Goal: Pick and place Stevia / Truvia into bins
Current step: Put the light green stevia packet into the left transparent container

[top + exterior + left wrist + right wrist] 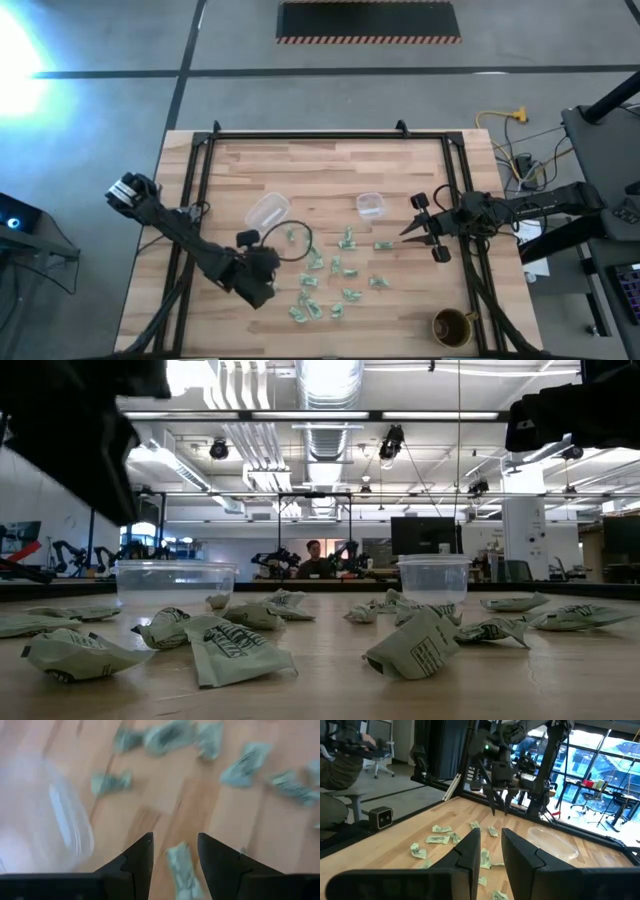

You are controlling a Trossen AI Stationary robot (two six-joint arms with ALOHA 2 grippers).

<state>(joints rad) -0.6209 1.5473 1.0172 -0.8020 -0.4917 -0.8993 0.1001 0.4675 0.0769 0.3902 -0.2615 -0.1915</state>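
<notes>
Several green-and-white Stevia packets (330, 270) lie scattered on the wooden table, seen crumpled in the low view (225, 645). The larger clear bin (267, 210) and the smaller clear bin (370, 205) stand on their bases beyond them. My left gripper (280, 258) hovers open beside the larger bin (45, 820), fingers pointing down, and one packet (182, 872) shows in the gap (175, 855). The right wrist view shows its tips (500, 810) above the tabletop. My right gripper (412, 230) waits near the table's right side, fingers a little apart (491, 840).
A round brown cup (452, 325) stands at the table's near right corner. A black frame (300, 135) runs along the far and side edges. Bare wood lies at the table's far side and near left corner. A person (315, 560) sits far off in the room.
</notes>
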